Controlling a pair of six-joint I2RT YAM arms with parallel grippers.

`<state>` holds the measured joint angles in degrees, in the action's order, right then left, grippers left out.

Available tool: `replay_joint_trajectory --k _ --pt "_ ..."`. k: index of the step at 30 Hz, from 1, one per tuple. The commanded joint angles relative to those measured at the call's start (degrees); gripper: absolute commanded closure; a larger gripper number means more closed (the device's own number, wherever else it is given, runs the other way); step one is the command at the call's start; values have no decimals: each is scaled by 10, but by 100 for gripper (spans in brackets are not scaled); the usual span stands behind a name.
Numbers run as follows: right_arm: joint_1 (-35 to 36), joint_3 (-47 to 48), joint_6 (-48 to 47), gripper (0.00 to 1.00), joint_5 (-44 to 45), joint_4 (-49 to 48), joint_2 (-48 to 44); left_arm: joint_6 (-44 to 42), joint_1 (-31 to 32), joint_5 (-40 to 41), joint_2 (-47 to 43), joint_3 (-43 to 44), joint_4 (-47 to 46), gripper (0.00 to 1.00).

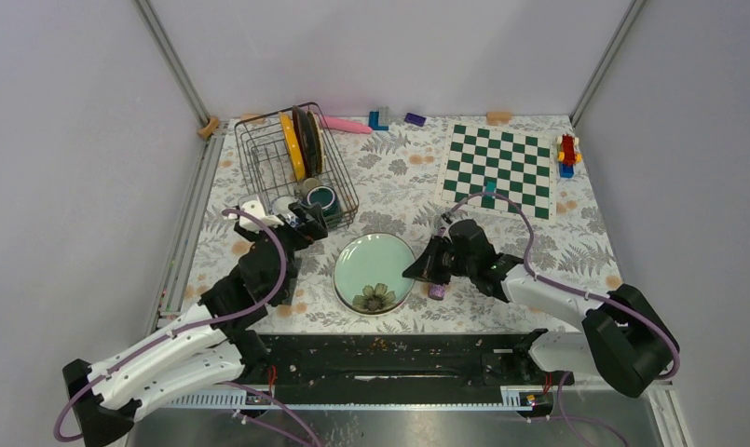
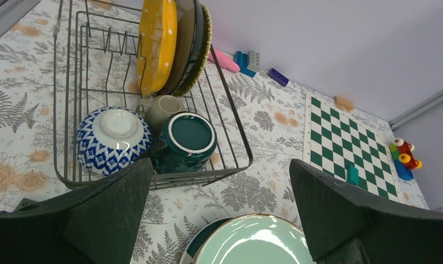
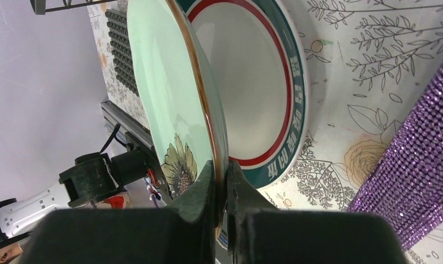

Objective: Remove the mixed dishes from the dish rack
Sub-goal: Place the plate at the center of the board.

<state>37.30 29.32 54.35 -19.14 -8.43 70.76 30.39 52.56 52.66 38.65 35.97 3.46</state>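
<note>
The dish rack [image 1: 259, 163] stands at the back left. It holds a yellow dotted plate [image 2: 156, 41] on edge with a dark plate with a woven-look rim [image 2: 200, 52] behind it. It also holds a blue-white bowl [image 2: 113, 140] upside down, a dark teal mug [image 2: 189, 140] and a small greyish cup [image 2: 161, 110]. My left gripper [image 1: 306, 223] is open and empty over the table, just in front of the rack. My right gripper [image 3: 225, 181] is shut on the rim of the pale green floral plate [image 3: 164, 88]. It holds this plate tilted over a red-ringed cream plate [image 3: 252, 82] lying on the table.
A purple glitter cylinder [image 3: 422, 165] lies close to the right of the plates, beside my right gripper. A green-white chequered mat [image 1: 498, 168] lies at the back right with a small teal block on it. Toy bricks [image 1: 566, 154] and a pink object [image 1: 346, 124] lie along the back edge.
</note>
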Motion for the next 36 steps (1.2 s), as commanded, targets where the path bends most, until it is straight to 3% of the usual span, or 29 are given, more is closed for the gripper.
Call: replay_joint_trajectory --k 1,10,15,26,36 --pt "5 44 -1 96 -40 -103 12 21 -17 -7 4 -2 -6 1" --pt "4 51 1 91 -55 -124 56 26 -37 -12 14 -6 -5 1" --pt "5 56 -4 87 -55 -128 78 27 -48 -53 18 -8 -17 1" --pt "5 63 -3 60 -42 -112 101 33 -54 -63 26 -5 -18 1" --pt "5 67 -20 47 -15 -63 85 34 -57 -59 39 1 -12 1"
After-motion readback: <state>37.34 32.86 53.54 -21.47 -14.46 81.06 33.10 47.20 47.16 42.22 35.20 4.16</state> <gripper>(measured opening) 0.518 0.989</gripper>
